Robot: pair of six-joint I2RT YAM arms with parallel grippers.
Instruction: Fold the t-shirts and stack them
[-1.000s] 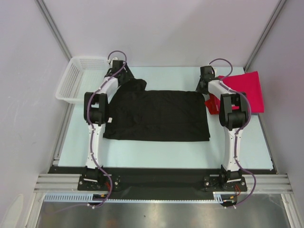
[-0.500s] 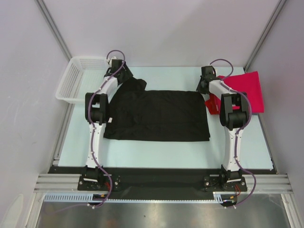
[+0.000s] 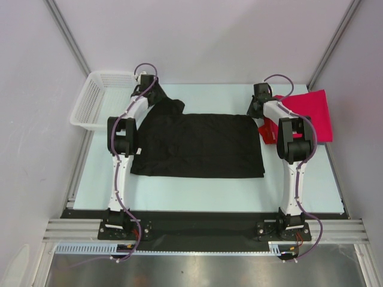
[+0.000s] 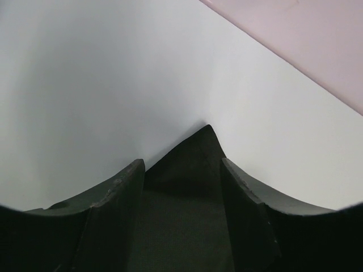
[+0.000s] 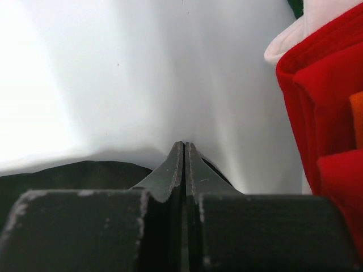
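Top external view: the black t-shirt (image 3: 200, 146) lies spread flat in the middle of the table (image 3: 197, 191), long axis running left to right, its far-left corner bunched into a sleeve or collar. Both arms reach to the shirt's far edge, the left gripper (image 3: 157, 97) at that bunched corner and the right gripper (image 3: 255, 111) at the far-right corner, which looks like a set-up for drawing the far edge toward the near side in a fold. The red t-shirts (image 3: 311, 113) sit far right, just beside the right arm, and the white basket (image 3: 84, 107) is far left.

Left wrist view: the fingers (image 4: 116, 209) stand apart with a pointed peak of black cloth between them, not yet clamped. I judge they are lined up to pinch that corner.

Right wrist view: the fingers (image 5: 170, 170) are pressed fully together. Black cloth shows low on the left, and red cloth fills the right edge. Whether a thin hem is caught between the tips I cannot tell.
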